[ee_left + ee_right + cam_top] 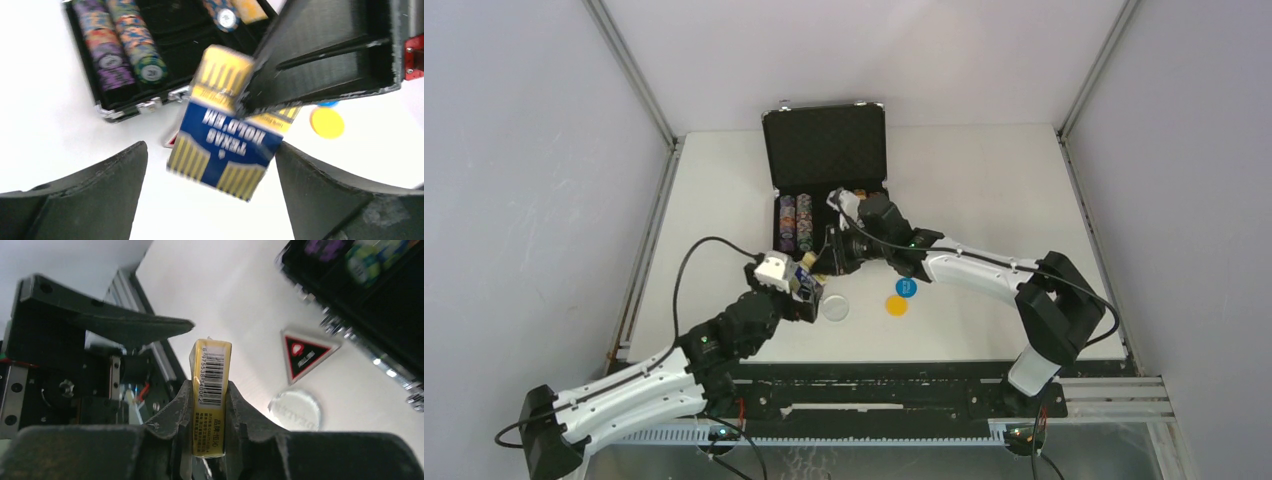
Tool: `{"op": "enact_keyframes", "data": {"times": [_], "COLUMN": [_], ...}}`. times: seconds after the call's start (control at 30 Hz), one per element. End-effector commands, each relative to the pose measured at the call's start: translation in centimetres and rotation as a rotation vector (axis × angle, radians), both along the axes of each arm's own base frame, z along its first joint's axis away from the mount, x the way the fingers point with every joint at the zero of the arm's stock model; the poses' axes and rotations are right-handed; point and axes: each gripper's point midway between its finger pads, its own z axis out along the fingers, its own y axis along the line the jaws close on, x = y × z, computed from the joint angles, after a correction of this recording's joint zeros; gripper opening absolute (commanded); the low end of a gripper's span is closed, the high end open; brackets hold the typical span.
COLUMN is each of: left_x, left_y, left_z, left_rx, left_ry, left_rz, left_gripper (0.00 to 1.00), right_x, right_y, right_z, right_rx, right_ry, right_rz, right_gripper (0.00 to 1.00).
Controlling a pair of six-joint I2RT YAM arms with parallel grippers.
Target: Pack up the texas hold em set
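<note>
The right gripper (210,392) has its jaws closed tight on the yellow-blue card box (210,390), pinching it across its thin sides so the barcode end stands up between the pads. The left gripper (211,150) is spread wide, its fingers (95,192) on either side of the box and clear of it. The box hangs over the table (984,190), just in front of the open black briefcase (824,145). The case's lid stands upright, and rows of multicoloured poker chips (796,222) fill its left slots. The red-black triangular token (305,352) lies flat on the table just beside the case's near edge, with the white disc (295,410) close by it. The blue disc (905,287) and the yellow disc (896,305) sit just beside each other, to the right of the white one
</note>
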Motion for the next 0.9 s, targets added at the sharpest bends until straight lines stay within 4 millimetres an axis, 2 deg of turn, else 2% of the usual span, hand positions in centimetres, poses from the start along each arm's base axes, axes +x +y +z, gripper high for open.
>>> {"op": "enact_keyframes", "data": {"times": [0.0,0.13,0.43,0.63,0.87], "left_x": [2.2,1.8,2.0,2.6,3.1], "left_y": [8.1,10.2,11.0,11.2,11.4], "left_z": [1.5,1.7,1.6,0.8,0.6], "left_rx": [-0.091,-0.166,-0.232,-0.29,-0.319], "left_ry": [-0.086,-0.096,-0.085,-0.036,-0.022], "left_rz": [0.499,0.614,0.65,0.63,0.61], "left_gripper": [1.0,1.0,1.0,1.0,1.0], "right_x": [4.6,8.3,13.9,16.0,17.6], "right_y": [-1.4,-2.9,-3.2,-3.3,-3.4], "right_z": [2.8,3.1,1.7,-0.4,-1.8], "right_rx": [0.057,0.051,0.096,0.096,0.109], "right_ry": [-0.093,-0.145,-0.202,-0.165,-0.167], "right_rz": [-0.158,-0.311,-0.551,-0.668,-0.751], "right_gripper": [0.0,0.0,0.0,0.0,0.0]}}
